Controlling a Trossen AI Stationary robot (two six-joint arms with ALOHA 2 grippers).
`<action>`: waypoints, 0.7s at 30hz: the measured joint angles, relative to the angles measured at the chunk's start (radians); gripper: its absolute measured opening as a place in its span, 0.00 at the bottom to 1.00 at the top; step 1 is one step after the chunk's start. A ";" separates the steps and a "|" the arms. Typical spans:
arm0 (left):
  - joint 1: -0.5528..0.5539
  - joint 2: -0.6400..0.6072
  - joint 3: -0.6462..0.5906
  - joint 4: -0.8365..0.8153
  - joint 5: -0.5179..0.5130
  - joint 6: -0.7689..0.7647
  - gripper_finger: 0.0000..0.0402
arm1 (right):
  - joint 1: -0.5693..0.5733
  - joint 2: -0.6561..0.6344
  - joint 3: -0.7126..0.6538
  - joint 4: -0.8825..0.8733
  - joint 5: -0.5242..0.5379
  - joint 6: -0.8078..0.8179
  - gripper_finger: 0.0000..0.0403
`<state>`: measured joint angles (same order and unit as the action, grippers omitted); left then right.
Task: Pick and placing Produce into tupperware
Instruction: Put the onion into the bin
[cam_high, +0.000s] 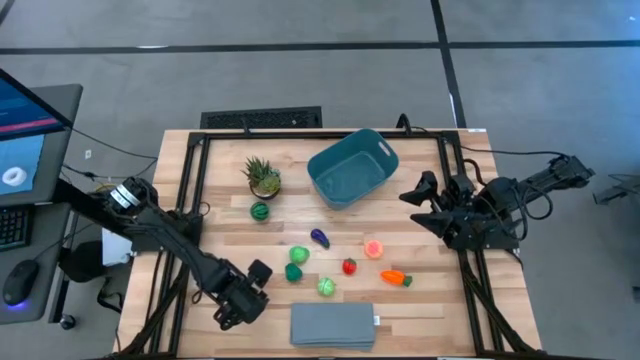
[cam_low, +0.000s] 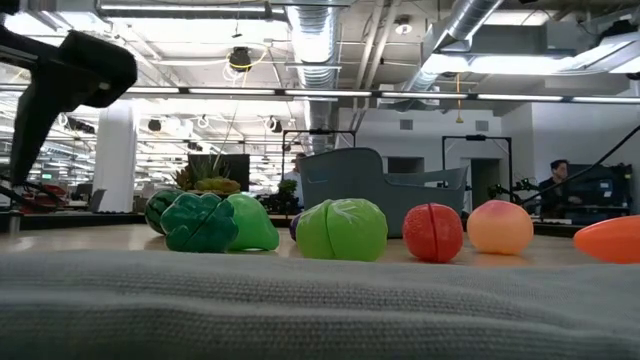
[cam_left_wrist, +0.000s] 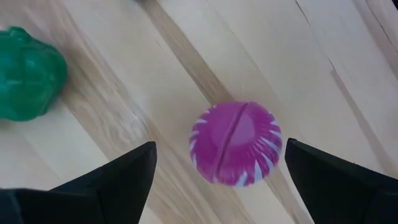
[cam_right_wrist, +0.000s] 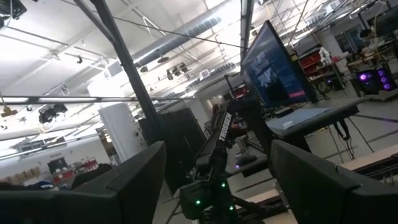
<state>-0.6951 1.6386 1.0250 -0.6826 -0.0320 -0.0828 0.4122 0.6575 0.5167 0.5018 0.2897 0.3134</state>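
At the lower left of the high view, the left end effector (cam_high: 240, 305) hangs low over the tabletop (cam_high: 420, 310) with fingers spread wide, holding nothing; a magenta ball (cam_left_wrist: 236, 144) lies free between them on the wood. In the middle lie the other toys, with the teal bin (cam_high: 352, 167) above them. At right, the right end effector (cam_high: 422, 205) waits, open and empty.

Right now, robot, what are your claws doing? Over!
Left gripper open above magenta toy, not gripping. Right gripper open, waiting beside teal bin. Nothing blocking the toy. Over.
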 joint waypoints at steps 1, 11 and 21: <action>0.002 0.000 -0.004 0.013 0.000 0.000 0.86 | 0.000 0.000 0.000 0.000 0.000 0.000 0.78; 0.007 0.000 -0.061 0.083 0.052 -0.023 0.86 | 0.000 0.000 0.000 0.000 0.000 0.000 0.78; 0.015 0.064 -0.062 0.102 0.115 0.007 0.86 | 0.000 0.000 0.000 -0.001 0.000 0.000 0.78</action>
<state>-0.6804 1.7025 0.9627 -0.5806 0.0826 -0.0758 0.4122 0.6575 0.5167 0.5011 0.2897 0.3134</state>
